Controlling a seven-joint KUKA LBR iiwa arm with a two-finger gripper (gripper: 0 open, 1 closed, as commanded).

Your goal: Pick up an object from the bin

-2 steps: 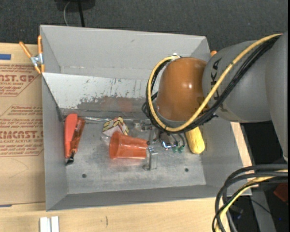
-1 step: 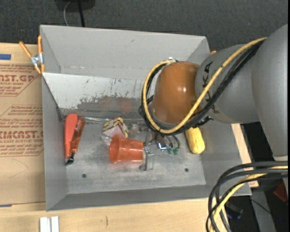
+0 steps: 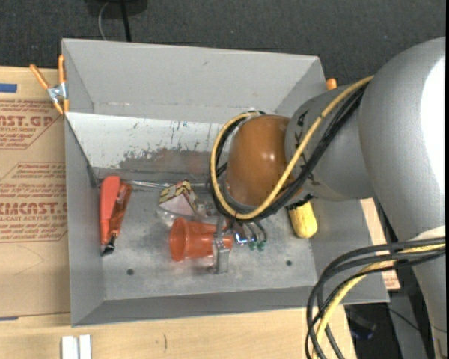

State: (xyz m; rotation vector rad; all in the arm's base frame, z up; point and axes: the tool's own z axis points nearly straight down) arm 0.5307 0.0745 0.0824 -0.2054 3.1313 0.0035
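Camera, one: set above the grey metal bin (image 3: pixel 187 81), looking steeply down and somewhat from one side, so the far wall shows broad at frame top. Close range. Bin at frame centre; arm (image 3: pixel 404 126) enters from frame right.

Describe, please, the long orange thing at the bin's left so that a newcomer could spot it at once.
Start at the grey metal bin and follow its floor to the left wall. There lies a long, slim orange tool with a dark tip. Unlike the stubby orange cup at the middle, it is flat, narrow and meets a thin metal rod at its upper end.
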